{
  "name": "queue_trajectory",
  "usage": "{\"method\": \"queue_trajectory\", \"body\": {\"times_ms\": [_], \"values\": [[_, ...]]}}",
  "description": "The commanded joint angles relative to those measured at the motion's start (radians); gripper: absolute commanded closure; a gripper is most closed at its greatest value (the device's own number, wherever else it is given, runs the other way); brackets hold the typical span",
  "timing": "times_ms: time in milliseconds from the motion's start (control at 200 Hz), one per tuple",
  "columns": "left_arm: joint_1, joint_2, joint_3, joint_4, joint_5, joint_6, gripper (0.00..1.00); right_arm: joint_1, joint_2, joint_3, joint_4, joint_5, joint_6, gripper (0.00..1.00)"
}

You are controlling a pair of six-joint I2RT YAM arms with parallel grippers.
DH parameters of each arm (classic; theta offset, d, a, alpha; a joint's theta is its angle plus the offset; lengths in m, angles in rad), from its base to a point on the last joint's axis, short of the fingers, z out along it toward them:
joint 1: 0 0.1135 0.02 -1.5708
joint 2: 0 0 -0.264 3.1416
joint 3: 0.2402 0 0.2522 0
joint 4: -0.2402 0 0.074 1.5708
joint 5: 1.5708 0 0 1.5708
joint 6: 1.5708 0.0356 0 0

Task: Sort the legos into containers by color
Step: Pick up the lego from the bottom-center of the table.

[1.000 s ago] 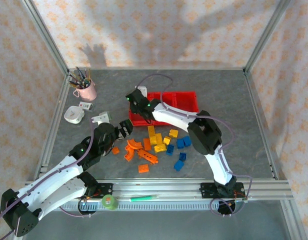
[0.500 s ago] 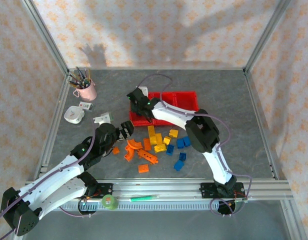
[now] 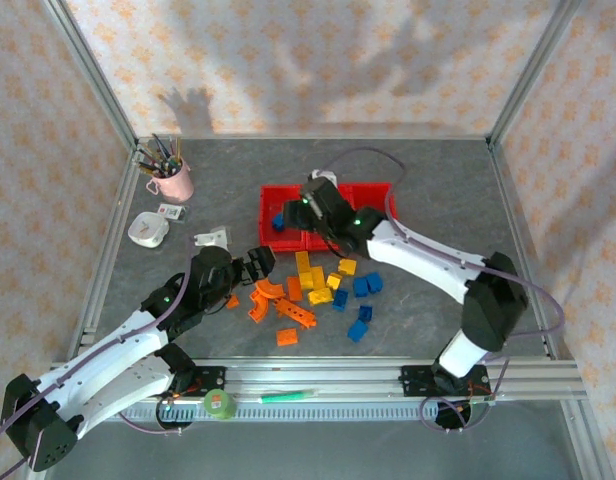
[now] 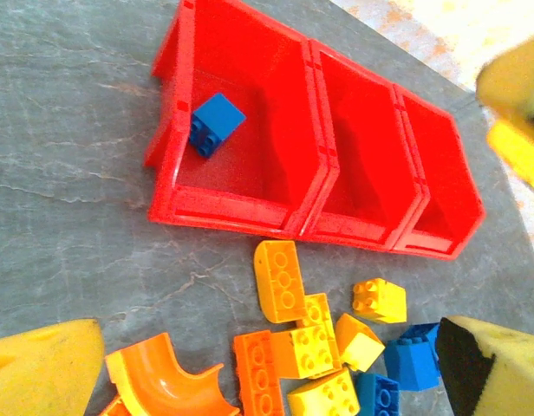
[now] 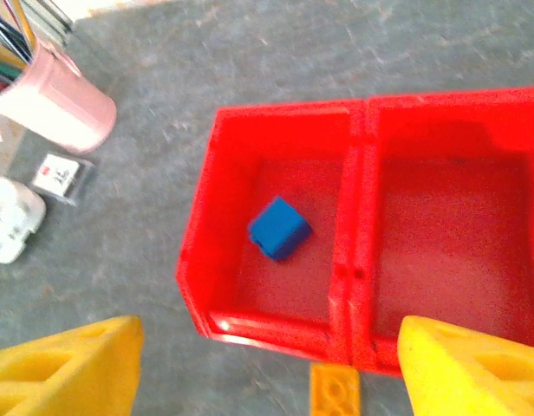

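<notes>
My right gripper (image 5: 265, 329) hangs over the bins (image 5: 198, 260) with its fingers wide apart and nothing in them. One blue brick (image 5: 280, 228) lies in the left-hand bin. I judge the step in hand is going back for another blue. I'd lift clear of the bin rim first, then swing to the blue bricks (image 3: 366, 285) at the right of the pile (image 3: 308, 290) on the tabletop (image 3: 218, 180). I'd keep well off my left gripper (image 3: 260, 260), which sits open and empty by the orange pieces (image 3: 273, 300).

From above, my right arm (image 3: 418, 255) covers part of the middle bin. In the left wrist view a finger (image 4: 492, 373) cuts off the blue bricks, so I can't tell whether any are stuck together.
</notes>
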Motion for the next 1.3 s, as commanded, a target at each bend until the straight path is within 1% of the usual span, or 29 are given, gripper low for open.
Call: {"method": "queue_trajectory", "body": {"times_ms": [0,185,410,511,666,721,826,946,1001,1176,1291], "values": [[-0.04,0.006,-0.001,0.057,0.023,-0.002,0.01,-0.01,-0.096,-0.108,-0.061,0.045,0.053,0.2],[-0.141,0.032,-0.032,0.152,-0.003,-0.032,0.01,-0.038,-0.243,-0.303,-0.107,0.064,0.155,0.14],[-0.222,0.089,-0.06,0.246,-0.024,-0.063,0.01,-0.047,-0.362,-0.479,-0.154,0.132,0.329,0.1],[-0.247,0.107,-0.062,0.277,-0.038,-0.067,0.01,-0.049,-0.381,-0.553,-0.14,0.173,0.41,0.08],[-0.261,0.127,-0.06,0.306,-0.044,-0.072,0.01,-0.053,-0.382,-0.603,-0.158,0.24,0.515,0.08],[-0.265,0.133,-0.059,0.315,-0.041,-0.073,0.01,-0.06,-0.396,-0.631,-0.139,0.247,0.545,0.08],[-0.269,0.146,-0.056,0.335,-0.038,-0.074,0.01,-0.073,-0.406,-0.671,-0.088,0.233,0.565,0.1],[-0.275,0.162,-0.045,0.348,-0.03,-0.073,0.01,-0.108,-0.394,-0.69,-0.055,0.215,0.578,0.16],[-0.278,0.171,-0.038,0.347,-0.028,-0.071,0.01,-0.116,-0.385,-0.698,-0.023,0.185,0.566,0.18],[-0.281,0.194,-0.03,0.346,-0.023,-0.069,0.01,-0.126,-0.328,-0.686,0.011,0.142,0.514,0.2],[-0.283,0.204,-0.028,0.352,-0.02,-0.07,0.01,-0.127,-0.293,-0.686,0.041,0.103,0.498,0.2]]}}
